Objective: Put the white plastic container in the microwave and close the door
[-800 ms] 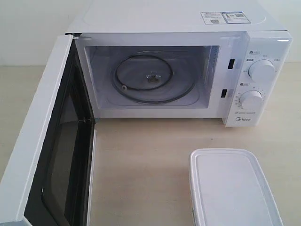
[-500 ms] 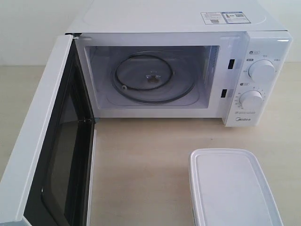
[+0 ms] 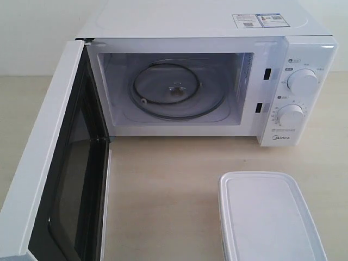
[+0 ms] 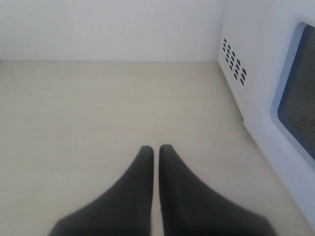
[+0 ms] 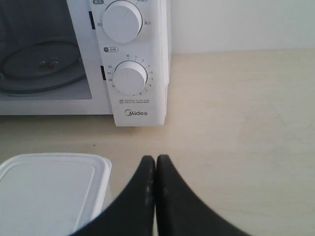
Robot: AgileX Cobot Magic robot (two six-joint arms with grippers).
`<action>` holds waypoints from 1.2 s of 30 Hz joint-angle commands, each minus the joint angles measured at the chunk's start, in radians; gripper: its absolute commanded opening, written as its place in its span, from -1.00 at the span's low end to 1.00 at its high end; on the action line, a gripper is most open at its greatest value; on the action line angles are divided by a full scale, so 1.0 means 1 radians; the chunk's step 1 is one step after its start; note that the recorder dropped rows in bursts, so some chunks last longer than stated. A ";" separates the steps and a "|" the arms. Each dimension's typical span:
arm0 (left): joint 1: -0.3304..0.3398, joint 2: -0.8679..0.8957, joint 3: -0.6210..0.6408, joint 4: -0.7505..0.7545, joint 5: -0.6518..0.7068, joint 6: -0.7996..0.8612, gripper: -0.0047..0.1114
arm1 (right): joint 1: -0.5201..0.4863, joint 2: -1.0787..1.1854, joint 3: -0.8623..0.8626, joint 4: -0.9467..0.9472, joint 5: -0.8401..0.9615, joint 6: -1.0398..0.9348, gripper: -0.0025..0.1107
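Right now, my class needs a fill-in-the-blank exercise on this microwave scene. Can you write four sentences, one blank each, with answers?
1. The microwave has its door swung ___.
2. The container rests on the table, not yet inside the ___.
3. The turntable carries ___.
4. The left gripper and right gripper are both ___.

Answers: open; microwave; nothing; shut

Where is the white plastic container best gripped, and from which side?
The white plastic container lies flat with its lid on, so the top offers no hold. Probably grip across its narrow width, on the two long side walls just under the rim, coming from above. The right gripper is beside it; its fingers are shut and must open first.
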 commanded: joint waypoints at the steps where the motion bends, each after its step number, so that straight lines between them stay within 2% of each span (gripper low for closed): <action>1: 0.001 -0.008 0.004 -0.008 0.000 -0.009 -0.84 | -0.003 -0.005 0.000 -0.006 -0.006 0.001 -0.96; 13: 0.001 -0.008 0.004 -0.008 0.000 -0.009 -0.84 | -0.003 -0.005 0.000 -0.006 -0.006 0.001 -0.96; 23: 0.001 -0.008 0.004 -0.008 0.000 -0.009 -0.84 | -0.003 -0.005 0.000 -0.010 -0.108 0.001 -0.96; 26: 0.001 -0.008 0.004 -0.008 0.000 -0.009 -0.84 | -0.003 -0.005 0.000 0.000 -0.239 0.016 -0.96; 33: 0.001 -0.008 0.004 -0.008 0.000 -0.009 -0.84 | -0.003 -0.005 0.000 0.050 -0.673 0.055 -0.96; 36: 0.001 -0.008 0.004 -0.008 0.000 -0.009 -0.84 | -0.003 -0.005 0.000 0.078 -0.943 0.045 -0.96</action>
